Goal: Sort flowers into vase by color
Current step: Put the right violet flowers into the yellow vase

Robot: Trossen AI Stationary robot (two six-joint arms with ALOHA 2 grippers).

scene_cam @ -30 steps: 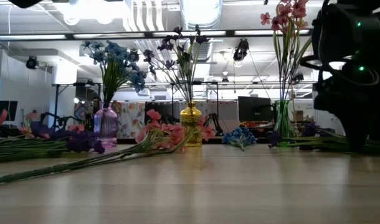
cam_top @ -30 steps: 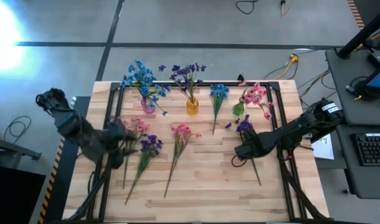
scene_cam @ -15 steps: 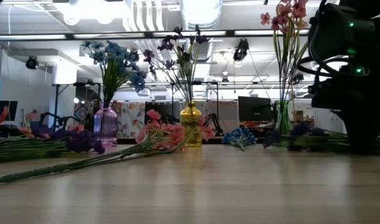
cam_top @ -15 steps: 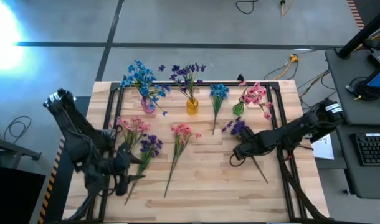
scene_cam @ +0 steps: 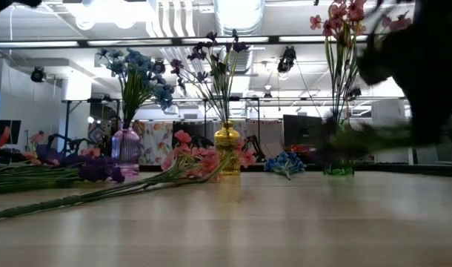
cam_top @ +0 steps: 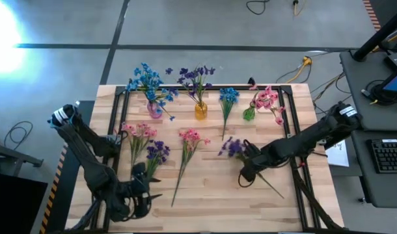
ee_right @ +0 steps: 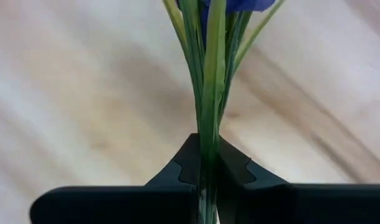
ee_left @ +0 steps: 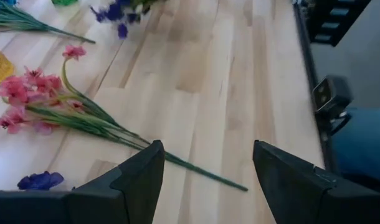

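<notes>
From above, my right tool (cam_top: 247,170) is clenched on the purple sprig (cam_top: 232,148) high on its stem; the long axis runs from the blossoms, pointing toward the yellow vase (cam_top: 200,110), back to a stem tail trailing toward the counter's (cam_top: 211,201) right edge; my left tool (cam_top: 138,195) waits released near the front left corner. At counter level the sprig is a blur, apparently lifted. Past the right wrist, thin green stems are pinched between both fingers (ee_right: 240,168), dark purple petals beyond.

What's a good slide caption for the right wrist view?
Right gripper shut on the green stems of a purple flower sprig above the wooden table.
</notes>
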